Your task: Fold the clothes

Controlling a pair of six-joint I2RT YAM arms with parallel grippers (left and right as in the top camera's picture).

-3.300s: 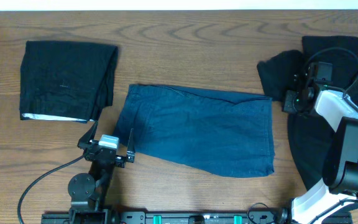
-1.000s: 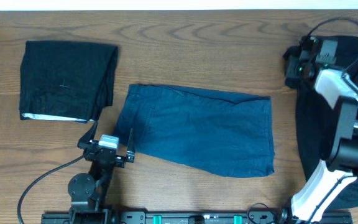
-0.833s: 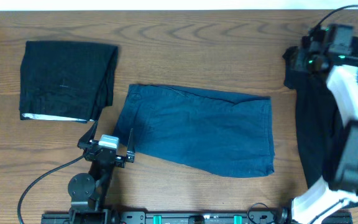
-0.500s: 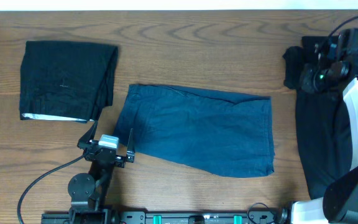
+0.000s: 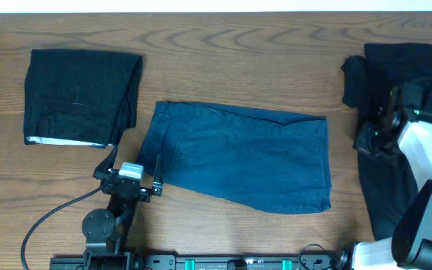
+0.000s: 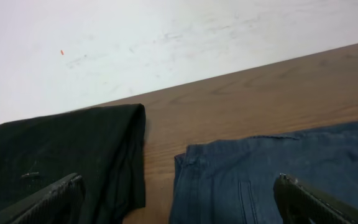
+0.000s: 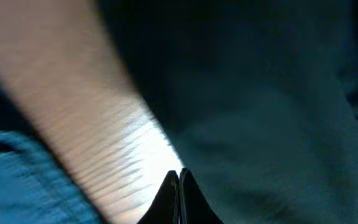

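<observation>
One black garment (image 7: 266, 118) beside right end effector (image 7: 179, 184).

Blue denim garment (image 5: 238, 154) lies flat at table centre, folded to rough rectangle, long side running 9 to 3 o'clock. Folded black garment (image 5: 81, 96) sits at 10 o'clock, white strip (image 5: 58, 141) along near edge. Black heap (image 5: 388, 64) lies rumpled, unfolded, at 3 o'clock.

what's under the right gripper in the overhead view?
A black garment pile lies under the right gripper, near the pile's left edge. The arm covers part of the cloth, and whatever lies beneath the pile cannot be seen.
</observation>
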